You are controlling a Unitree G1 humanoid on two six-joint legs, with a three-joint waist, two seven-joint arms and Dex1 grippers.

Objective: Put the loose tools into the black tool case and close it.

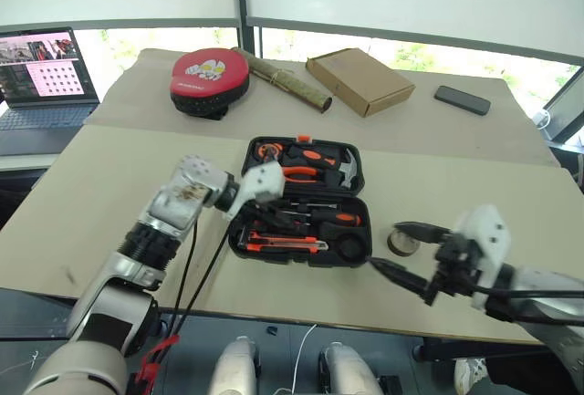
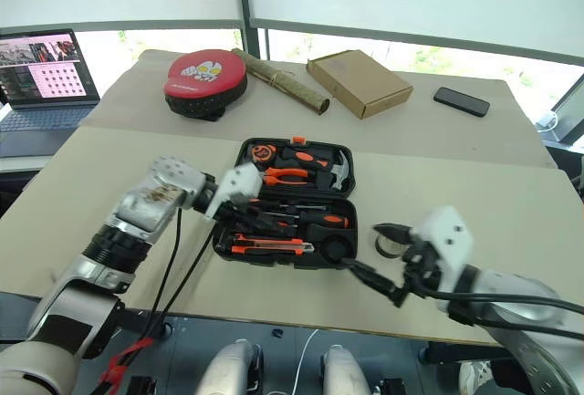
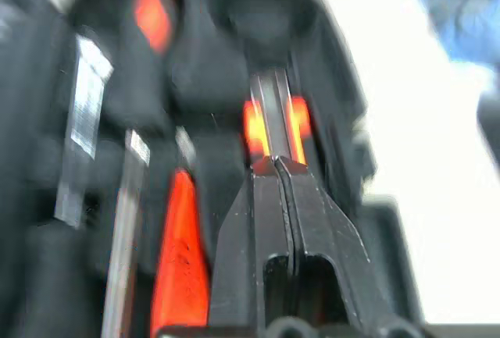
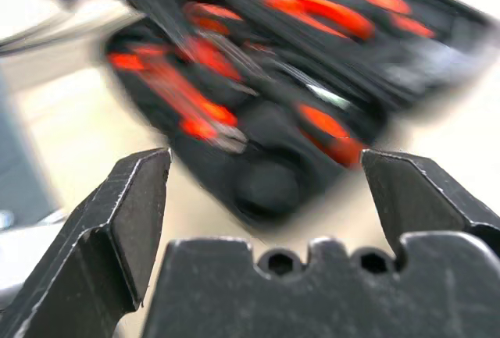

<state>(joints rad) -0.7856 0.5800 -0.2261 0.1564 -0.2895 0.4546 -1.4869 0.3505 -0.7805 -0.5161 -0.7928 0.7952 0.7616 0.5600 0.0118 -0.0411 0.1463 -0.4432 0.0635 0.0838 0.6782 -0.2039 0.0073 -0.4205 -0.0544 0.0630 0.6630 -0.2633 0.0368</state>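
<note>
1. Case first: the black tool case (image 1: pixel 306 202) lies open and flat near the front edge of the table (image 1: pixel 91 194), its far half holding the pliers (image 1: pixel 301 173) and hammer (image 1: pixel 345 169), its near half the screwdrivers (image 1: pixel 319 218) and the utility knife (image 1: pixel 278 244).
2. The small dark tape roll (image 1: pixel 402 242) sits on the table just beside the case's right end, outside it, so by the look of things it is the one loose item left to stow.
3. The left gripper (image 1: pixel 285 215) hangs over the middle of the near half with its two fingers pressed together and nothing between them, as the left wrist view shows.
4. The right gripper (image 1: pixel 401 249) is spread wide and empty, one finger above the roll and one nearer the table edge, both pointing toward the case.
5. The roll looks light, stiff and round; it would likely slide or tip if nudged, so a pinch across its outer wall, or one finger through its hole, seems the safest hold.
6. The case is rigid moulded plastic and probably heavy once filled. Closing it calls for lifting the far half by its outer edge and folding it over the hinge, with the tools seated so that none blocks the latch.
</note>
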